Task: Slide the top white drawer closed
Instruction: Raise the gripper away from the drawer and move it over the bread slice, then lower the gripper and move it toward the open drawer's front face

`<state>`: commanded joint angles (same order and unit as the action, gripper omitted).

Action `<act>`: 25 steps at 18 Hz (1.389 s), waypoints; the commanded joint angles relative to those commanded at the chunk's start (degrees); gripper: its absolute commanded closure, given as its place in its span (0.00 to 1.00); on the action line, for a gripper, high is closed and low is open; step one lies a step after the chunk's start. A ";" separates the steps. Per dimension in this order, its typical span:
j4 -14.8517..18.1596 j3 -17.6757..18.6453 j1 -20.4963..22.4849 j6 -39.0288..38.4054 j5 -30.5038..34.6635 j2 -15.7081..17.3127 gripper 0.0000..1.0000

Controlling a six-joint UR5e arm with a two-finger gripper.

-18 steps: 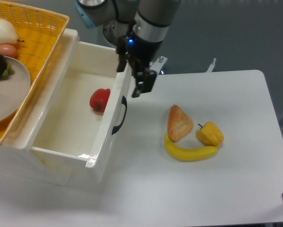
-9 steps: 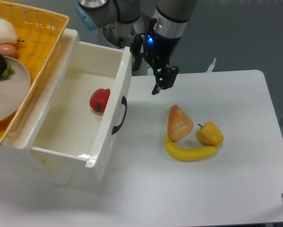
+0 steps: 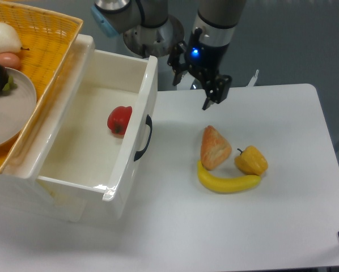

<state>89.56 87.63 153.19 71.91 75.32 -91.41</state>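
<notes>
End effector (image 3: 195, 79) hangs above the tabletop (image 3: 283, 215) near the top centre of the view, dark, with a small blue light on its body. One finger juts down toward 5 o'clock and a second dark part shows on the drawer side; I cannot tell from this angle whether the jaws are open or closed, and it is gripping nothing I can see.

The top white drawer (image 3: 96, 153) is pulled well out of its cabinet, filling the left half of the scene. Its front panel runs from about 1 o'clock down to 7 o'clock, with the curved black handle (image 3: 143, 138) on the outward face. From the end effector, that panel lies toward 8 o'clock, near but apart, with bare tabletop between. A red pepper (image 3: 119, 119) sits inside the drawer.

My judgement: closing calls for a push on the front panel toward 10 o'clock, across its long axis, so the end effector first needs to come down and meet the handle side.

A yellow wicker basket (image 3: 50, 34) rests on the cabinet top. A bread piece (image 3: 214, 147), a banana (image 3: 228, 182) and a yellow pepper (image 3: 251, 160) lie toward 6 o'clock.
</notes>
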 joint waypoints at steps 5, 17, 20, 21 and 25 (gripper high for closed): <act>-0.09 0.26 0.27 -6.23 4.72 -3.24 0.00; -5.09 0.35 -4.30 -19.95 6.15 -14.49 0.00; -5.27 -0.61 -5.18 -21.80 6.15 -17.57 0.00; -5.27 -1.14 -5.70 -22.77 5.80 -18.19 0.00; -5.54 -1.32 -5.88 -23.74 4.40 -19.42 0.00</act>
<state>84.03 86.31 147.30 48.16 79.72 -110.83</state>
